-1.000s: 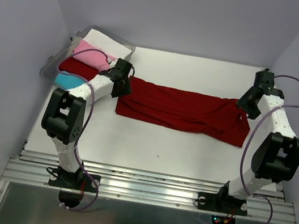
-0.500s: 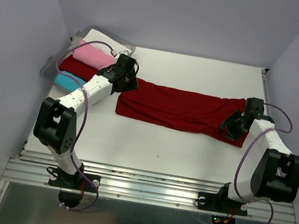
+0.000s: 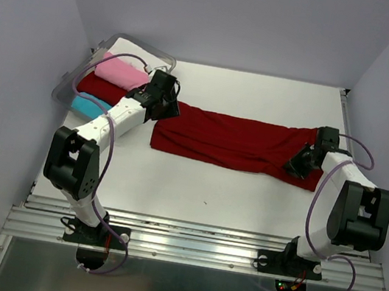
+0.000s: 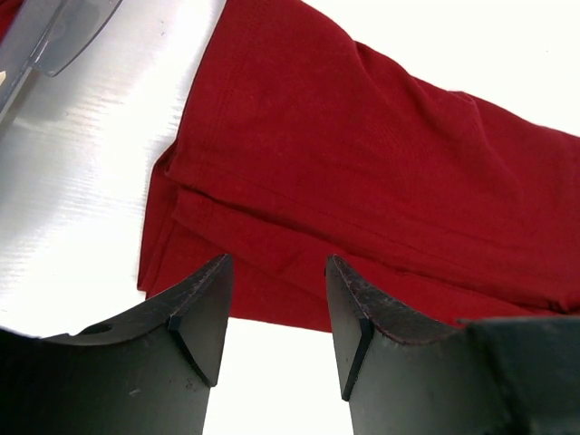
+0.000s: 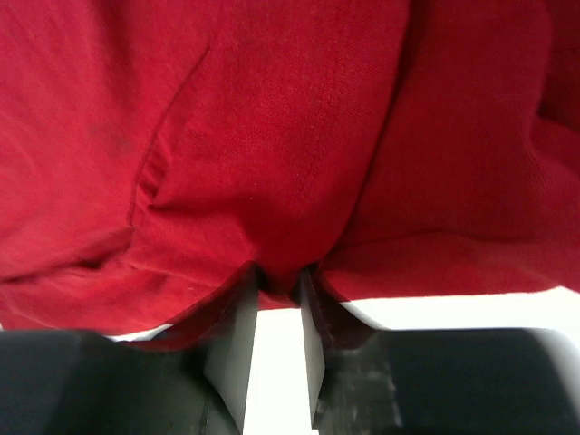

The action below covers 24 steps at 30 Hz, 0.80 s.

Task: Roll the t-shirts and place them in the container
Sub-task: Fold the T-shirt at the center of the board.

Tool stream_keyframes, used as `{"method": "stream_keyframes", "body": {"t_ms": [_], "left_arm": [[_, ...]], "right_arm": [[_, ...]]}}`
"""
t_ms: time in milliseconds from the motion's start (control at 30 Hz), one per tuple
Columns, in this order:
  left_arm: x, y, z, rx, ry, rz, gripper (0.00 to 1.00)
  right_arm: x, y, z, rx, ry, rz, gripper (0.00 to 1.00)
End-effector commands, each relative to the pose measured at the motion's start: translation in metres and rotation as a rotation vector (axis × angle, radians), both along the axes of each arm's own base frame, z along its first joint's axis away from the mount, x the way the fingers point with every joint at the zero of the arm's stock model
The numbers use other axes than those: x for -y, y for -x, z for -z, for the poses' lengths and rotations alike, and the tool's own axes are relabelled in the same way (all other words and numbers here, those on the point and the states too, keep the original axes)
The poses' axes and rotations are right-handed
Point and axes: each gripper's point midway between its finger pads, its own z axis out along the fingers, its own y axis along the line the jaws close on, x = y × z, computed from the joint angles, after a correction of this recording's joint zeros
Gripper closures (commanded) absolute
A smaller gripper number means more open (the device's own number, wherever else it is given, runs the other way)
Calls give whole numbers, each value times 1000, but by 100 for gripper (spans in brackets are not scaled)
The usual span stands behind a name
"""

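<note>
The right hand has dropped and now pinches the edge of the dark red t-shirt, while the left hand hovers open, so rolling can likely start.

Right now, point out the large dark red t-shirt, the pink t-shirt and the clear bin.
large dark red t-shirt (image 3: 236,142): top view, middle of the spread cloth.
pink t-shirt (image 3: 120,73): top view, its upper face, inside the bin.
clear bin (image 3: 154,50): top view, far rim.
</note>
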Motion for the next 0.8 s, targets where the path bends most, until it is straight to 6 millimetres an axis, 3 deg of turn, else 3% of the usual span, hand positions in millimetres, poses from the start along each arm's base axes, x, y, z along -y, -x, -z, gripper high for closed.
{"method": "stream_keyframes", "body": {"t_ms": [0, 33, 67, 100, 400, 533, 633, 767], "left_arm": [[1, 5, -17, 37, 6, 16, 44], [1, 5, -18, 38, 7, 16, 44], [1, 4, -18, 38, 6, 15, 44], [1, 4, -18, 38, 6, 15, 44], [6, 3, -5, 4, 4, 40, 44], [9, 4, 4, -18, 1, 52, 44], [12, 4, 8, -29, 4, 66, 44], [17, 5, 16, -51, 1, 83, 44]], "right_arm": [[-2, -22, -14, 72, -7, -1, 83], [-2, -24, -16, 79, -6, -3, 83], [-2, -28, -20, 95, -6, -1, 95], [-1, -32, -24, 109, -5, -1, 99], [-6, -83, -56, 232, -7, -25, 99], [-11, -108, -49, 239, -2, -38, 99], [-19, -129, -56, 270, -2, -54, 99], [-34, -151, -45, 262, 3, -94, 99]]}}
